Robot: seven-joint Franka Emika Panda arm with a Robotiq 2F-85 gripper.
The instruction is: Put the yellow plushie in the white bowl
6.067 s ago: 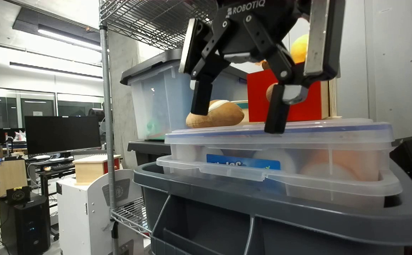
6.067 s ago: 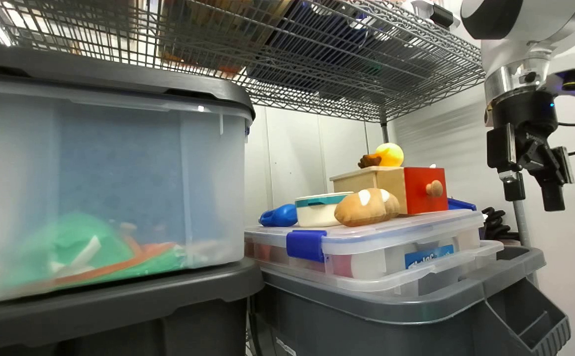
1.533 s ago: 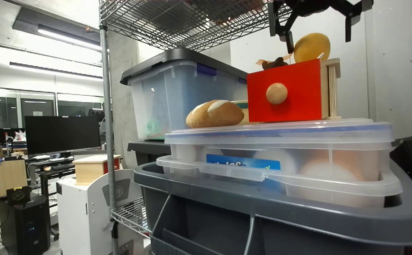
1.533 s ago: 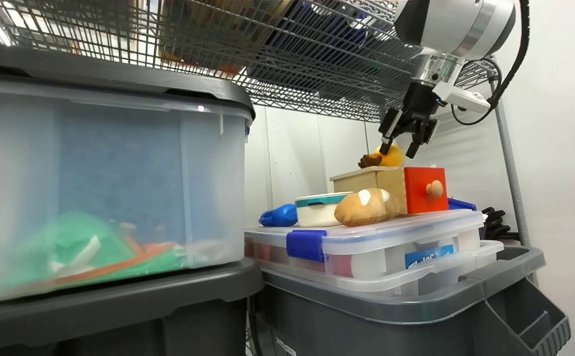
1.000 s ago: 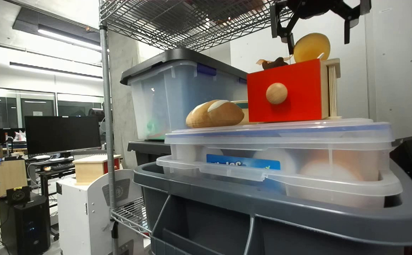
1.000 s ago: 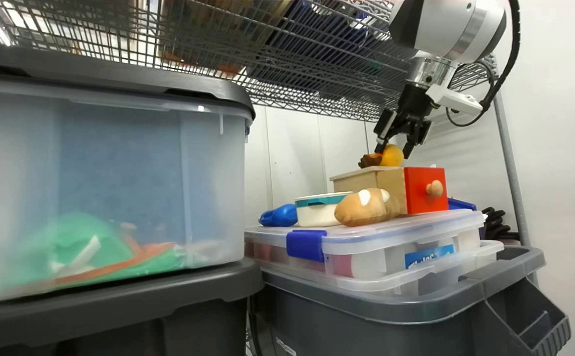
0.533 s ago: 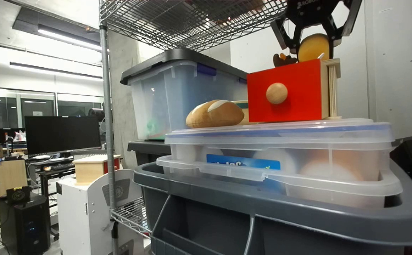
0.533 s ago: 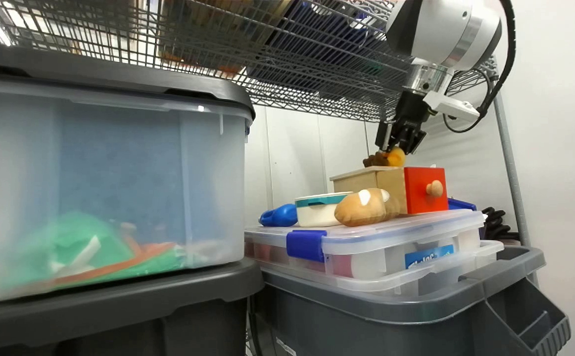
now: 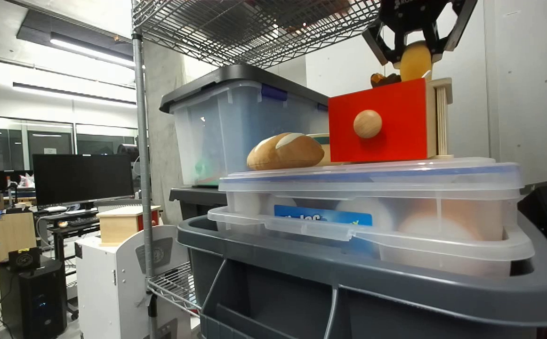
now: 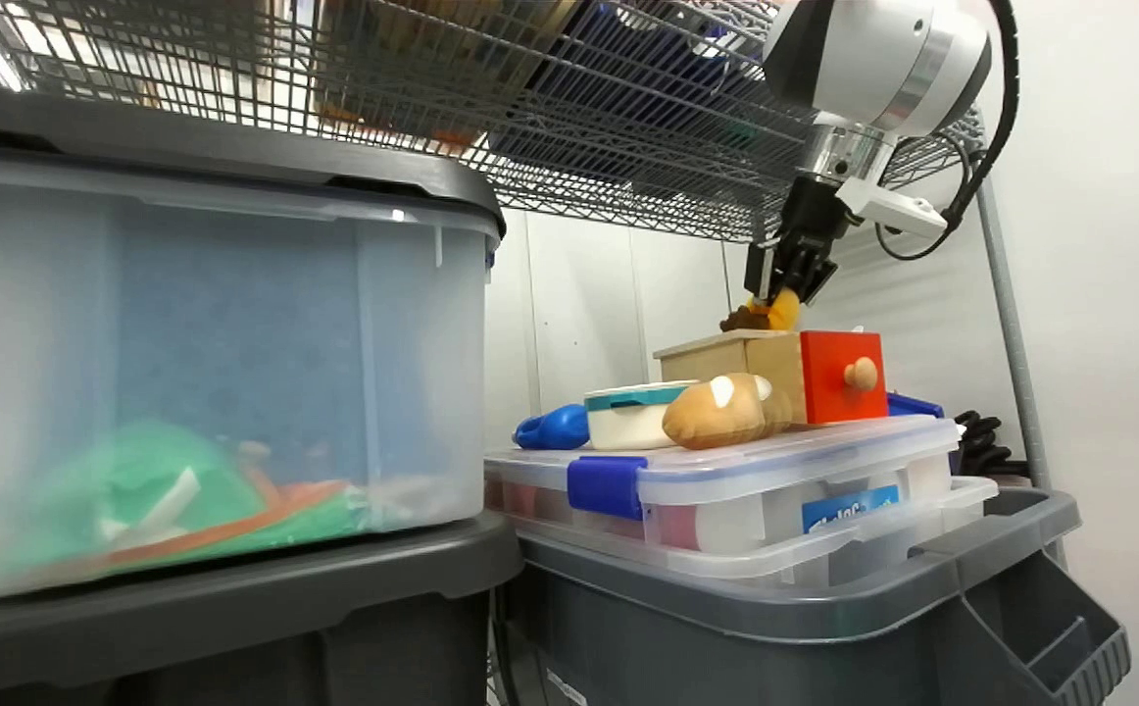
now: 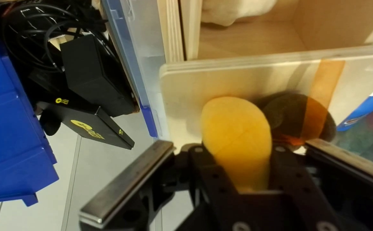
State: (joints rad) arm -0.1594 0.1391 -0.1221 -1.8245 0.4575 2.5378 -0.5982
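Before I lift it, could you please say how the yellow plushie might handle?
Probably squashy: the yellow plushie looks faintly creased in the gripper. Likely not slippery, given its matte, fabric-like surface. Being rounded, it might roll if released.

We note the lid (image 10: 824, 446) of a clear box (image 10: 775, 515): in an exterior view it carries, left to right, a blue object (image 10: 564, 428), a teal-topped tub (image 10: 622, 426), a nearer brown plush loaf (image 10: 721, 412) and a red-fronted wooden box (image 10: 795, 365).
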